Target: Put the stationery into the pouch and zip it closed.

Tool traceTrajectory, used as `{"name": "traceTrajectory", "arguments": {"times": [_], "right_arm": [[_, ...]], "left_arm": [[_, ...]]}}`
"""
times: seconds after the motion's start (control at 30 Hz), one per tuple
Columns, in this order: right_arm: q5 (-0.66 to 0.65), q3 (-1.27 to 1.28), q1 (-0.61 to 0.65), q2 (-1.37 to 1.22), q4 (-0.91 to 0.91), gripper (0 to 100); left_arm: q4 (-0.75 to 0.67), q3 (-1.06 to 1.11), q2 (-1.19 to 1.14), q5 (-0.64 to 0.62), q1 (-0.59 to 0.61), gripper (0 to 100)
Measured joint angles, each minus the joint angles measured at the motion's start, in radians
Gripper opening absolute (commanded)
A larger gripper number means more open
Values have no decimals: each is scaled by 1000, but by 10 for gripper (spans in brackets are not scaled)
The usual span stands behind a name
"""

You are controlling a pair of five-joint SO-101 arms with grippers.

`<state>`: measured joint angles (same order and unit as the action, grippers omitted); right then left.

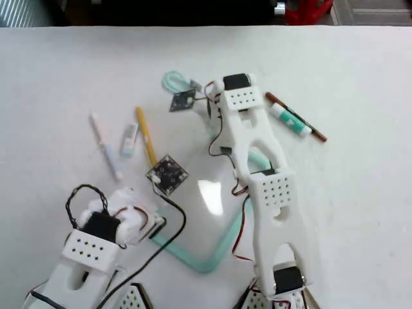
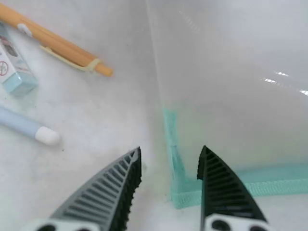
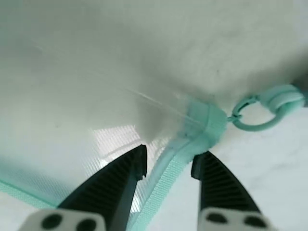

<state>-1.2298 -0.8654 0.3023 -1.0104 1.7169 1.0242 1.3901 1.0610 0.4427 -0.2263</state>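
The clear pouch (image 1: 206, 193) lies flat on the desk (image 1: 360, 64) between the two arms, and nothing seems to be inside it yet (it is see-through, so I'd expect to spot a pen). The left tool (image 2: 170, 150) is spread wide, with a green-edged corner of the pouch right between its fingers, touching neither as far as I can tell. The right tool (image 3: 168, 159) is spread too, straddling the zip edge. That edge runs lengthwise straight out ahead of it to the slider, and the zip pull (image 3: 260, 113) hangs just past the slider, off to the side of one finger rather than between them. I'd judge the next move turns on the right tool shifting over to that ring while the left pins the corner.

The yellow pen (image 1: 145, 135), eraser (image 1: 129, 139) and pale pen (image 1: 105, 147) lie beyond the left tool, on the side away from the pouch. The brown pen (image 1: 318, 134) and a green-and-white tube (image 1: 288, 120) lie off the right arm's outer side, well apart from its tool.
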Motion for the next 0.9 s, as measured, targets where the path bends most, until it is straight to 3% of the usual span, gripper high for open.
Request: {"name": "traceTrajectory", "arguments": {"times": [0.2, 0.37, 0.5, 0.7, 0.9], "right_arm": [[-104, 60, -2, 51, -9, 121], [-222, 232, -6, 184, -12, 14], [-252, 325, -8, 267, -12, 19], [-233, 377, -6, 334, -12, 20], [-54, 284, 34, 354, -11, 20]], "left_arm": [[0, 0, 0, 0, 0, 195], [0, 0, 0, 0, 0, 195], [2, 0, -3, 0, 2, 195], [2, 0, -2, 0, 3, 195], [2, 0, -2, 0, 3, 195]]}}
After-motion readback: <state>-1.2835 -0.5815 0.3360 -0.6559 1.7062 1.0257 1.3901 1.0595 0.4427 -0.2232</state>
